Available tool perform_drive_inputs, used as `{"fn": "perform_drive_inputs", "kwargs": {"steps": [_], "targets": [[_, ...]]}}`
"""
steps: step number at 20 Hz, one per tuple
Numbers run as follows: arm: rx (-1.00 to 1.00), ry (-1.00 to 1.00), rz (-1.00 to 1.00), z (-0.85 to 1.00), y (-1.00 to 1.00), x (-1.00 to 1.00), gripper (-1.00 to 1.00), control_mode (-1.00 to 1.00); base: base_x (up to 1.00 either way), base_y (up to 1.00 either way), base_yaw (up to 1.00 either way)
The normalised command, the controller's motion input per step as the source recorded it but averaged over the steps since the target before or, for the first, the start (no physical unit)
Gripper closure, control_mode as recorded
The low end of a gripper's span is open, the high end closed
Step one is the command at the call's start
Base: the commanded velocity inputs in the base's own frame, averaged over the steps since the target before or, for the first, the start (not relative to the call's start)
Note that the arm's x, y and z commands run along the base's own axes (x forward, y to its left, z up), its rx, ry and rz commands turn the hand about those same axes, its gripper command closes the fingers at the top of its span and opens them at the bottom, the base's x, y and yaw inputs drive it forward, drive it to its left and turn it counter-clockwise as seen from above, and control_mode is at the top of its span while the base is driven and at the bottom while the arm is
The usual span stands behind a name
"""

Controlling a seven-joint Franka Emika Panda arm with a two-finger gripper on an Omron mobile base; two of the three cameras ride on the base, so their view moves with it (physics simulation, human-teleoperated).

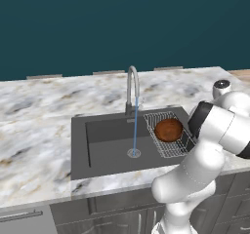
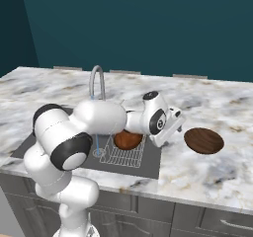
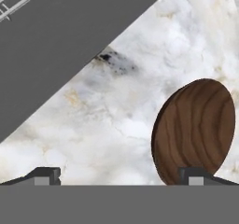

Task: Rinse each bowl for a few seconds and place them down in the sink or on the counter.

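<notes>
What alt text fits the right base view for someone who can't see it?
The white arm stretches over the sink, its open claw near a brown bowl on the counter. A second bowl sits in the sink's wire rack; water runs from the faucet.

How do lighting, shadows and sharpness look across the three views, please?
Left base view: flat, even light, no glare on the faucet; the water stream reads sharply. Right base view: the bowl on the counter casts almost no shadow. Hand view: that bowl's wood grain is crisp, the open gripper in focus.
</notes>
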Motion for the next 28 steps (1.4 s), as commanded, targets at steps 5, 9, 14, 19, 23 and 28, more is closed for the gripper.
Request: {"fn": "perform_drive_inputs", "kwargs": {"steps": [5,9,14,19,23,28], "targets": [[0.00,-0.03,0.00,-0.21,-0.12,0.17,-1.00,-1.00,0.00,0.00,0.00],[0.01,-0.03,0.00,-0.21,-0.12,0.15,-1.00,-1.00,0.00,0.00,0.00],[0.00,-0.05,0.00,-0.13,-0.15,0.10,-1.00,-1.00,0.00,0.00,0.00],[0.01,-0.03,0.00,-0.05,-0.21,0.07,-1.00,-1.00,0.00,0.00,0.00],[0.02,0.00,0.00,-0.05,-0.15,0.13,-1.00,-1.00,0.00,0.00,0.00],[0.01,0.00,0.00,-0.05,-0.12,0.15,-1.00,-1.00,0.00,0.00,0.00]]}}
